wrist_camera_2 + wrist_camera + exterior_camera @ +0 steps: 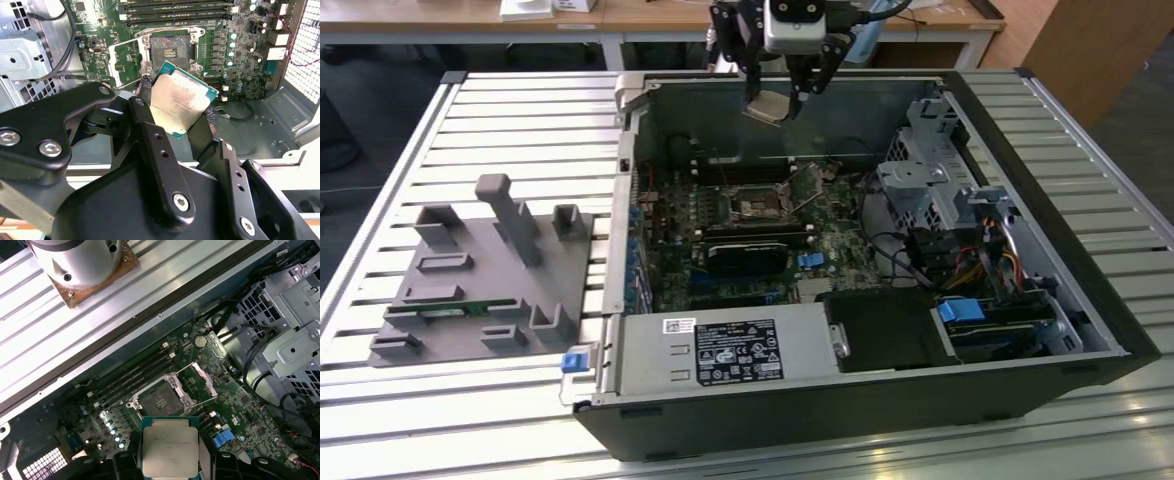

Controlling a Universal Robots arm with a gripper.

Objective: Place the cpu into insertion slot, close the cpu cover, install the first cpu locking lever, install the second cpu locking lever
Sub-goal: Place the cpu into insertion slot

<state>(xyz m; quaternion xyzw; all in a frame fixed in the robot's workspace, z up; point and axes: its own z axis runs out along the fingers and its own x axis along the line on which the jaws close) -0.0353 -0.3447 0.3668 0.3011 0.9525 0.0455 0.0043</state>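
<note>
Silver-grey cpu [184,97] clenched in claw [179,102], held above uncovered insertion slot [168,50]; cpu cover [122,60] standing open.

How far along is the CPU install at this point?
Nothing is seated yet. The gripper holds the cpu in the air above the motherboard. The insertion slot is empty and the cpu cover stands open, so placing, closing and locking all remain.

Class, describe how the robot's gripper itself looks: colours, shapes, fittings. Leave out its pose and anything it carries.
The gripper is built of matte black linkage bars with rounded ends, joined at pivots by silvery screw heads. Small holes run along the fingers. In the exterior view its body is a pale silver-grey block, with dark cables beside it.
</note>
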